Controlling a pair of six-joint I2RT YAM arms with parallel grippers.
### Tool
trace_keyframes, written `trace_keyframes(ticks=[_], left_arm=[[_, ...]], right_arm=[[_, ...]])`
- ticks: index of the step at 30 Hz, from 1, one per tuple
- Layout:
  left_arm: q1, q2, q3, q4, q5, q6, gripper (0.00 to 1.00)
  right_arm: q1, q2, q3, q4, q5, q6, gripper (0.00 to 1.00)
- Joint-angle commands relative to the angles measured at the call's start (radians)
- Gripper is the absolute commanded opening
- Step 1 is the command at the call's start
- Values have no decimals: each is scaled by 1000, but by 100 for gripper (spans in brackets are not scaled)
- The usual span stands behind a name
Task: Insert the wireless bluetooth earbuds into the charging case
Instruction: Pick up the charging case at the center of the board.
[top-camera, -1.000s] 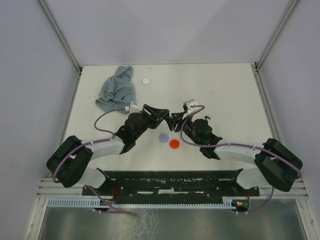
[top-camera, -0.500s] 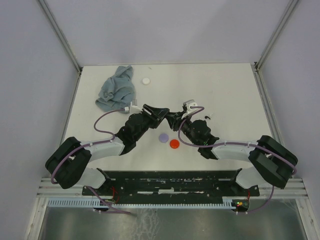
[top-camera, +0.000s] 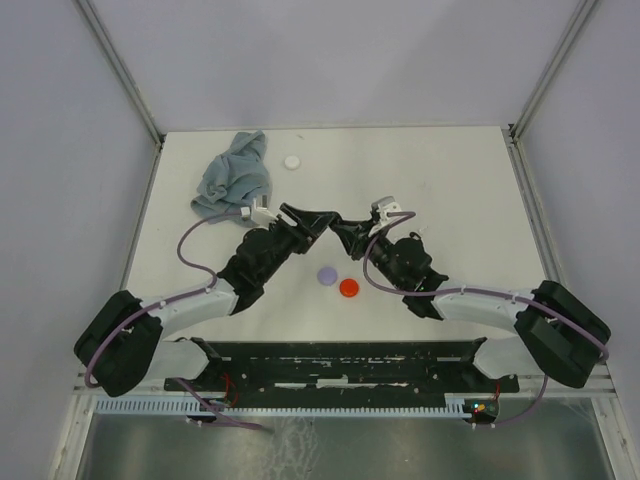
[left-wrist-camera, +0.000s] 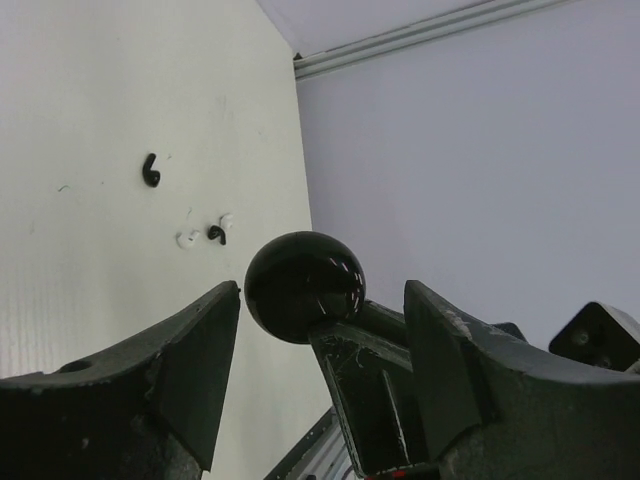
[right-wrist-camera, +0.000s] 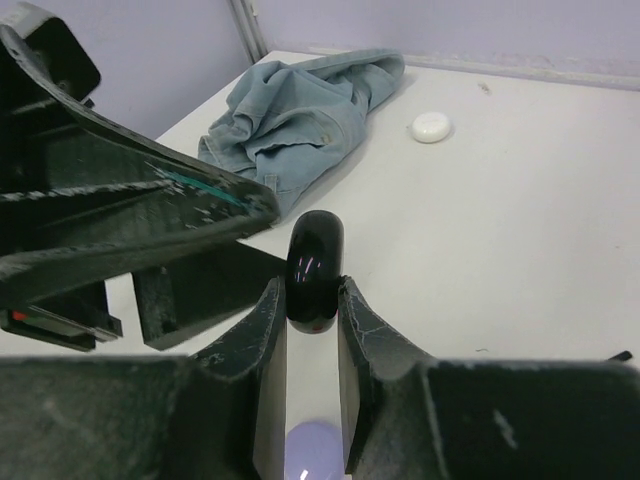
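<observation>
Right tool (right-wrist-camera: 310, 292) clamped on black disc (right-wrist-camera: 315, 250), likely the case, left tool (left-wrist-camera: 322, 292) spread beside it

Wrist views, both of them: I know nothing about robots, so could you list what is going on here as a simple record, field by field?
Right gripper: shut on the black disc, pinching its flat faces
Left gripper: open, a jaw on either side of the black disc, not touching it
Earbuds: tiny black and white bits lying on the table
Loose on table: white disc, lavender disc, red disc
Blue cloth: crumpled, far left corner
</observation>
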Motion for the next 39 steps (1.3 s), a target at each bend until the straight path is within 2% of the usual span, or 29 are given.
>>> trace_keyframes(ticks=[1, 7, 13, 19, 22, 29, 39], left_arm=[[43, -72, 8, 42, 93, 222, 75], [125, -96, 20, 68, 291, 419, 76], [233, -65, 21, 181, 621, 530, 73], [251, -35, 47, 238, 881, 662, 69], [252, -41, 41, 263, 930, 709, 69], [251, -78, 17, 306, 972, 783, 66], [243, -96, -15, 477, 1008, 722, 64]], right_arm=[[-37, -87, -5, -66, -64, -42, 11], [-93, -203, 13, -212, -158, -67, 10], [-172, -285, 89, -410, -349, -82, 10], [-246, -304, 144, -475, -558, -59, 10], [-268, -300, 179, -498, -657, -41, 10], [-280, -322, 239, -512, -780, 5, 11], [-280, -276, 267, -353, -916, 184, 12]])
